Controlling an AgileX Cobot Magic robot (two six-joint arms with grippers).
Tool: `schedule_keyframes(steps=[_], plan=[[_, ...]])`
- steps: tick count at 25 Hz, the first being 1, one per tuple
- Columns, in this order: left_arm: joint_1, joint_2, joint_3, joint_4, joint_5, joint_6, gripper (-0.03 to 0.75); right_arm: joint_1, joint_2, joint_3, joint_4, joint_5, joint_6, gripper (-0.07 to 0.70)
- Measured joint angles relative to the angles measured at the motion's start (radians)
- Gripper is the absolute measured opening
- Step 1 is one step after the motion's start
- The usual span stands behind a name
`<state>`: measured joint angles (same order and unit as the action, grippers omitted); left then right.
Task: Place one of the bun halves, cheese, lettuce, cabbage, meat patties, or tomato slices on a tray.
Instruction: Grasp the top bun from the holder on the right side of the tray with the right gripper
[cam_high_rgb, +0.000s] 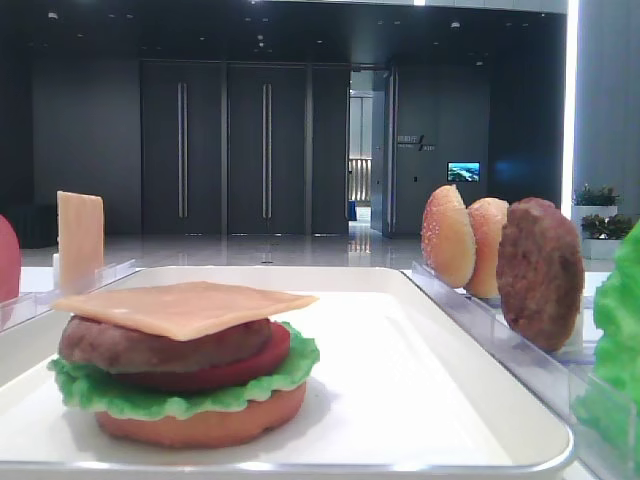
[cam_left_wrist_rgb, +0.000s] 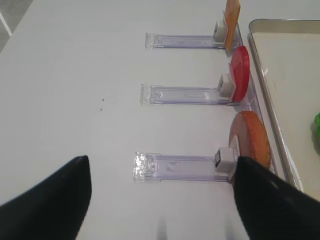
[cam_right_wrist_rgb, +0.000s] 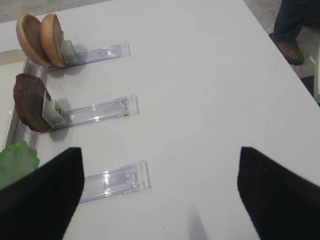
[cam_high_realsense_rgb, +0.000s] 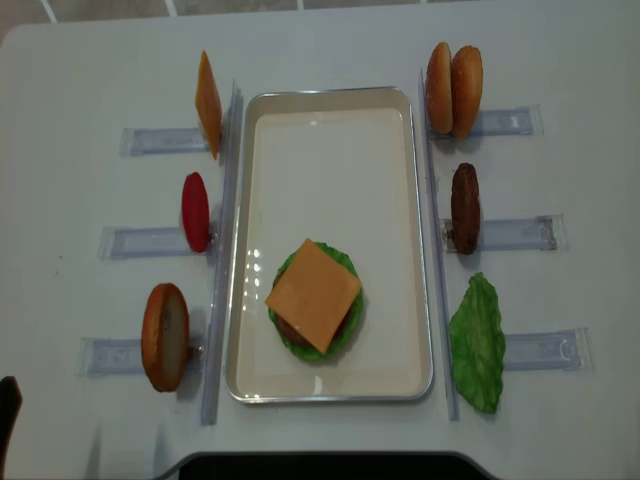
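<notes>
Currently the right gripper (cam_right_wrist_rgb: 160, 192) hangs spread wide and empty over the table; the sesame top bun (cam_right_wrist_rgb: 29, 39) stands racked far ahead-left of it. Seemingly the left gripper (cam_left_wrist_rgb: 162, 200) gapes too, tray (cam_left_wrist_rgb: 280, 150) to its right.

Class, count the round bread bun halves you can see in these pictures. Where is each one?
4. Two domed tan buns stand in the far right holder, one orange-brown bun stands in the near left holder, and one flat bun lies under the stack on the white tray.
</notes>
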<state>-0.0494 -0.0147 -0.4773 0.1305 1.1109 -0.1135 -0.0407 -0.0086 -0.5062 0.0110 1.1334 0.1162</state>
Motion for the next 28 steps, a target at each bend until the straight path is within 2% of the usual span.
schedule_keyframes(steps=[5, 10, 17, 22, 25, 28], plan=[[0.000, 0.000, 0.000, 0.000, 0.000, 0.000, 0.692, 0.000, 0.010, -0.001, 0.002, 0.006, 0.000, 0.591], [0.000, 0.000, 0.000, 0.000, 0.000, 0.000, 0.692, 0.000, 0.187, -0.036, 0.009, 0.019, -0.017, 0.591], [0.000, 0.000, 0.000, 0.000, 0.000, 0.000, 0.692, 0.000, 0.555, -0.173, 0.050, 0.060, -0.055, 0.591], [0.000, 0.000, 0.000, 0.000, 0.000, 0.000, 0.692, 0.000, 0.868, -0.308, 0.121, 0.063, -0.148, 0.591], [0.000, 0.000, 0.000, 0.000, 0.000, 0.000, 0.692, 0.000, 1.029, -0.379, 0.138, 0.062, -0.170, 0.591], [0.000, 0.000, 0.000, 0.000, 0.000, 0.000, 0.692, 0.000, 1.191, -0.462, 0.138, 0.031, -0.190, 0.591]])
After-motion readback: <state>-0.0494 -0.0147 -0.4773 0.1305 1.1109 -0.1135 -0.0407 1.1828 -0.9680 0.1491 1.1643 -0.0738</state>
